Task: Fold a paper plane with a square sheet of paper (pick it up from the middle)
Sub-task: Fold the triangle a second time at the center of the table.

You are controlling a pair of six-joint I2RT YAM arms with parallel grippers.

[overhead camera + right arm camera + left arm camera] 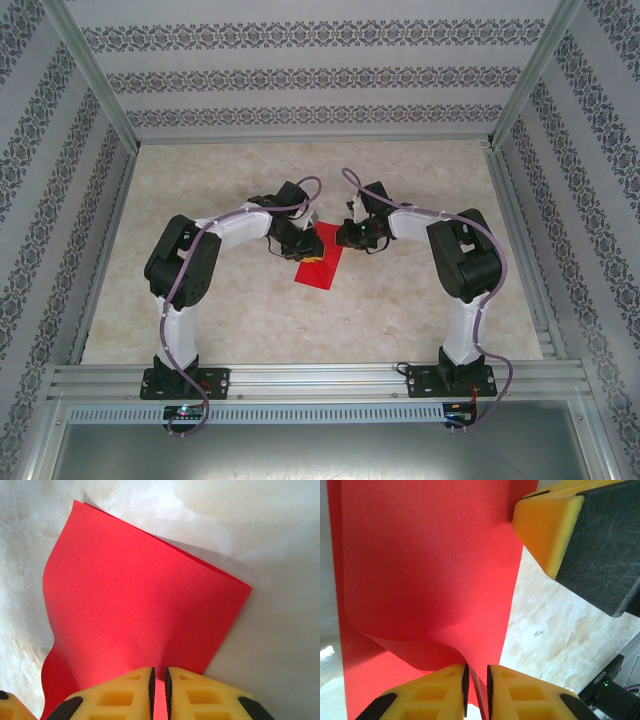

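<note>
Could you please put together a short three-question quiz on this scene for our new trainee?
1. True or false: the red paper lies completely flat on the table.
2. What runs between the right gripper's fingertips? A) nothing B) the red paper C) a cable
3. In the left wrist view, whose yellow finger shows at the top right?
Key: 1 false, it curls upward; 2 B; 3 the right gripper's.
</note>
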